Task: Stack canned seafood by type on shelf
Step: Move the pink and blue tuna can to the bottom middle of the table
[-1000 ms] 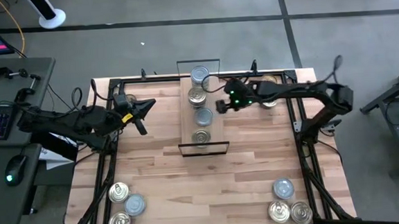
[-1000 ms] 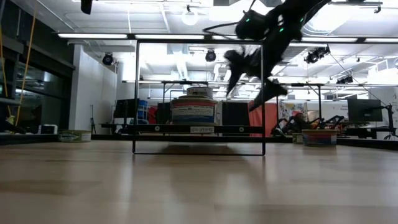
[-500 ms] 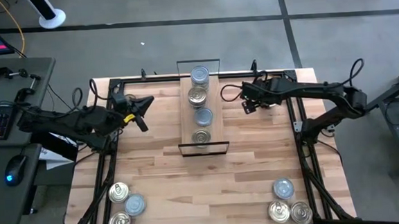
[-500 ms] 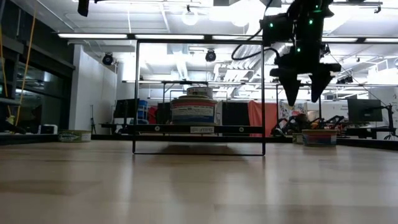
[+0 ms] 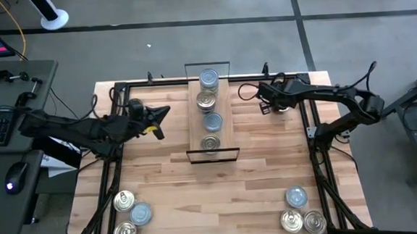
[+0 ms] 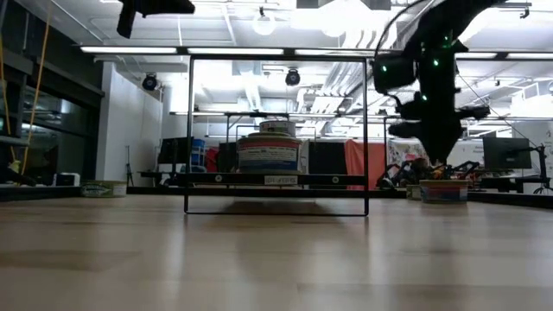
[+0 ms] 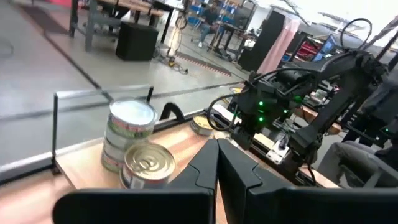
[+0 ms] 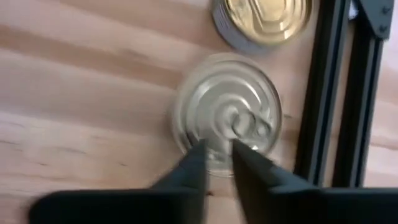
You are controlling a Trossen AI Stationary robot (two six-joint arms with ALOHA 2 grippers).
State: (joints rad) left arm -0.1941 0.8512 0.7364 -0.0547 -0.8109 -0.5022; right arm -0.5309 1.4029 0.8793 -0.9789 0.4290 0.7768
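Observation:
The shelf (image 5: 211,131), a narrow wood plank with black wire end frames, holds several tins (image 5: 206,100) in a row, and the far ones are stacked (image 7: 132,134). My right gripper (image 8: 219,163) points down at the far right corner, nearly shut, just above a silver-gold tin (image 8: 227,118) that rests flat on the table beside a gold-topped tin (image 8: 267,15). In the low view its fingertips (image 6: 436,160) hang clear above a tin (image 6: 445,190). My left gripper (image 5: 162,114) hovers shut, left of the shelf, and holds nothing.
Three tins (image 5: 131,214) lie at the near left corner and three more (image 5: 301,213) at the near right. Black frame rails (image 5: 312,125) run along the table's sides, one (image 8: 323,93) right beside the tin under my right gripper. Bare wood lies between shelf and near edge.
My right gripper has swung from beside the shelf toward the table's far right corner, tipped to point downward, sunk a little and nearly shut its fingers. My left gripper has slid a little toward the shelf, still shut.

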